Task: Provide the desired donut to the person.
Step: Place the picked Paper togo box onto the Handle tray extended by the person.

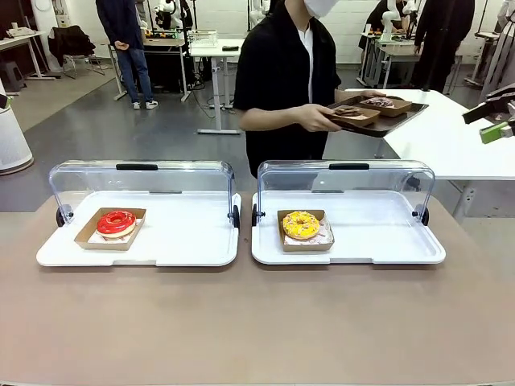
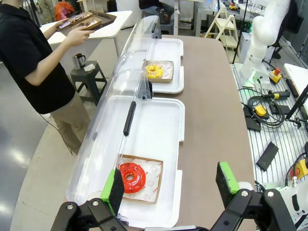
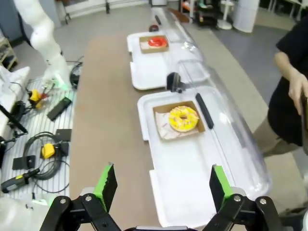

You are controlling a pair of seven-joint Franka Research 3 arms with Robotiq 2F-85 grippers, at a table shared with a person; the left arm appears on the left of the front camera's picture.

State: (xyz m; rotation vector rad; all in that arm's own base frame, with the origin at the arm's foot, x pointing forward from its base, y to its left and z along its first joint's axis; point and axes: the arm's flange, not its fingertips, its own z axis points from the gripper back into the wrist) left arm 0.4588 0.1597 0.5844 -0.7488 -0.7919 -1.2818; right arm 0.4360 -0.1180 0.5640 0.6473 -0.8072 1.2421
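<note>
Two donuts lie on the brown bench, each in a shallow brown cardboard tray on a white plastic display tray with its clear domed lid rolled back toward the far side; the red-glazed ring donut sits on the left white tray, the yellow-iced sprinkled ring donut on the right white tray; which one is wanted cannot be told, since the person in the black top stands across the bench holding a dark serving tray with two boxed donuts and points at neither.

The relation that matters is side against side; the left gripper hangs above the near end of the left tray, jaws spread wide and empty, the red donut just ahead and beside one green pad; the right gripper hangs likewise released and empty over its own tray, the yellow donut farther ahead, roughly centred between the jaws; each arm is plainly nearer its own donut, so the choice likely decides the arm.
</note>
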